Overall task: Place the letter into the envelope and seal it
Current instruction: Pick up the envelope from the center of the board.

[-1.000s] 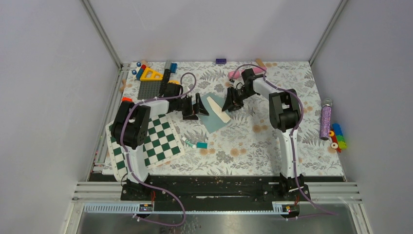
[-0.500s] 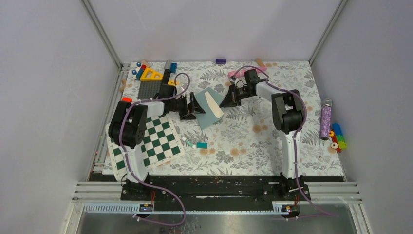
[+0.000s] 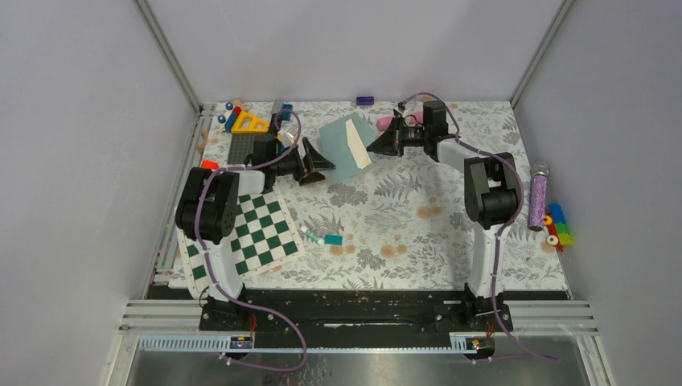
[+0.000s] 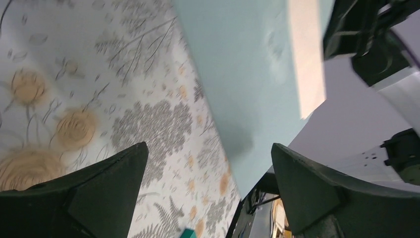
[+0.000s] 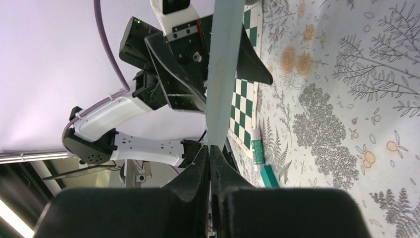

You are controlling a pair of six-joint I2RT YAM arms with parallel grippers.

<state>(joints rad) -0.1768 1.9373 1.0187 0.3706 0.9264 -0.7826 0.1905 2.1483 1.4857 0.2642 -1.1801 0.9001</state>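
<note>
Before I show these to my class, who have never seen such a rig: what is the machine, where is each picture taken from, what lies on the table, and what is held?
Two robot arms stand at the table's near edge, each ending in a two-finger gripper. One picture looks down from above; the other two come from a camera on each wrist. The right gripper is shut on a teal envelope, raised off the floral table, with a cream letter against it. The left gripper is open beside it. A checkerboard and a glittery purple tube lie nearby.

The envelope (image 3: 336, 149) is teal, the letter (image 3: 358, 145) cream, the checkerboard (image 3: 249, 237) green-white.
</note>
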